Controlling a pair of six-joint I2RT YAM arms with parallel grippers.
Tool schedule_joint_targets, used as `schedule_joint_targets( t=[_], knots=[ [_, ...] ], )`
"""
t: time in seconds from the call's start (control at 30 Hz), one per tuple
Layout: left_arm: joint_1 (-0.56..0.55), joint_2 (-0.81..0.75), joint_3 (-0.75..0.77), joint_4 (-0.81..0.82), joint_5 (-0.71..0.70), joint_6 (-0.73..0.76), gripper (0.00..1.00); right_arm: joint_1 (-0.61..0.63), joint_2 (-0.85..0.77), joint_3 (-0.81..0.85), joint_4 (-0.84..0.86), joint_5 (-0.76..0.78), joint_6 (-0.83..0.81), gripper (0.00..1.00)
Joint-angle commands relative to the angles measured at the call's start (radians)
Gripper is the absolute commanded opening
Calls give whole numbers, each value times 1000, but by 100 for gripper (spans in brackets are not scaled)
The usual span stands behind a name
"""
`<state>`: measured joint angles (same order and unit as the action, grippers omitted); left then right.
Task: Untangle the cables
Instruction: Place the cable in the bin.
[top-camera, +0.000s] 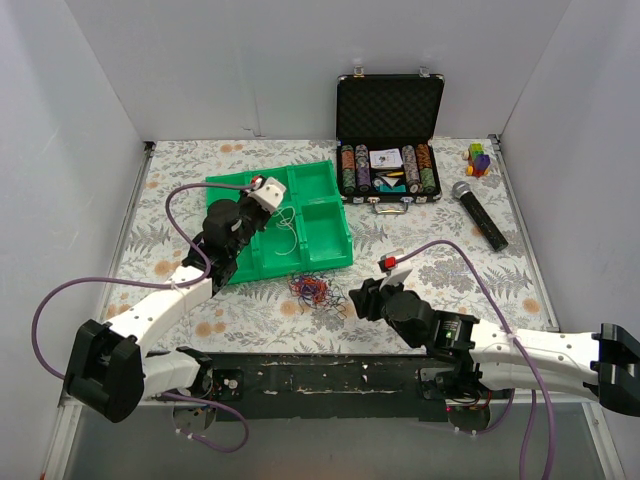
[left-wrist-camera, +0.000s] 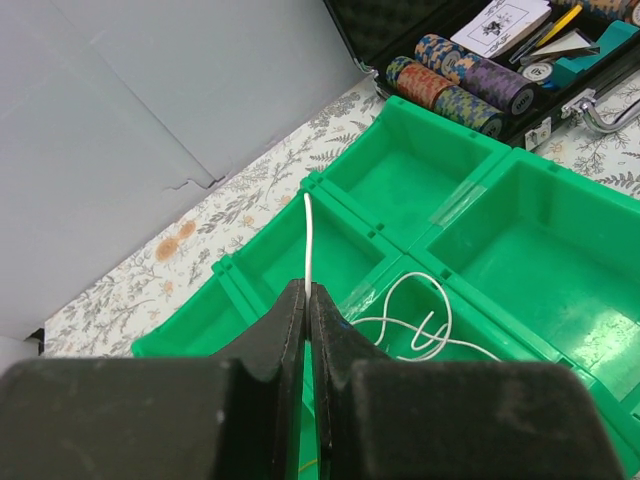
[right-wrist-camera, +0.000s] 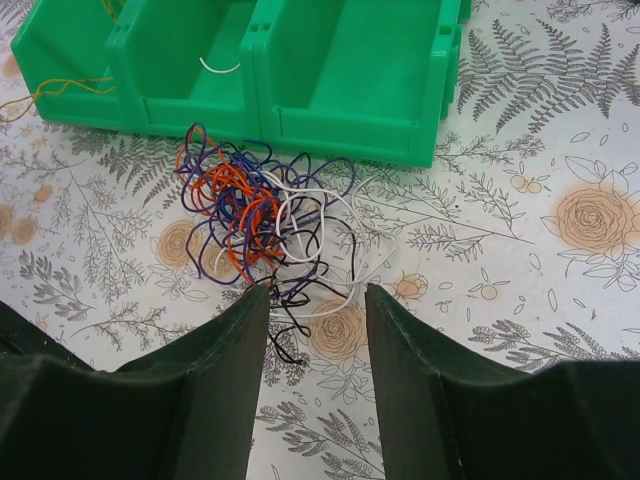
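My left gripper (left-wrist-camera: 307, 292) pinches a white wire (left-wrist-camera: 309, 240) above the green tray (left-wrist-camera: 540, 270). My right gripper (right-wrist-camera: 317, 300) hangs spread, just short of the tangle of cables (right-wrist-camera: 255, 215).

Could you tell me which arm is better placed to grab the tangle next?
Right: the open right gripper faces the tangle, while the left gripper is shut on a white wire over the green tray.

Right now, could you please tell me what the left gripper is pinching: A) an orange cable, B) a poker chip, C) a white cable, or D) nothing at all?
C: in the left wrist view the left gripper is shut on a thin white cable that sticks up from between its fingers, above the green tray.
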<state>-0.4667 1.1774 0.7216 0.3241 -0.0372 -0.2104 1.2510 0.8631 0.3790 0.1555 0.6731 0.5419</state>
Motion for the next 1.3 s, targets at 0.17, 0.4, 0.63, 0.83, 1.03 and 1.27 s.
schedule_joint_targets(
  t=[0.17,0.4,0.63,0.83,1.03,1.27],
  knots=[
    [5,-39,-68,-5,72,68,0,5,-21,-25,52,5,-8,51],
    [3,-22,-97,-143,163,37,0,5,-26,-29,55,11,-3,51],
    [3,68,-51,-259,264,40,0,4,-39,-35,47,19,3,51],
    [3,203,22,-304,260,28,0,5,-61,-29,29,17,4,50],
    [3,292,79,-296,237,6,0,5,-90,-34,15,22,7,50],
    [3,246,64,-309,218,49,30,5,-78,-35,36,14,-6,50]
  ],
)
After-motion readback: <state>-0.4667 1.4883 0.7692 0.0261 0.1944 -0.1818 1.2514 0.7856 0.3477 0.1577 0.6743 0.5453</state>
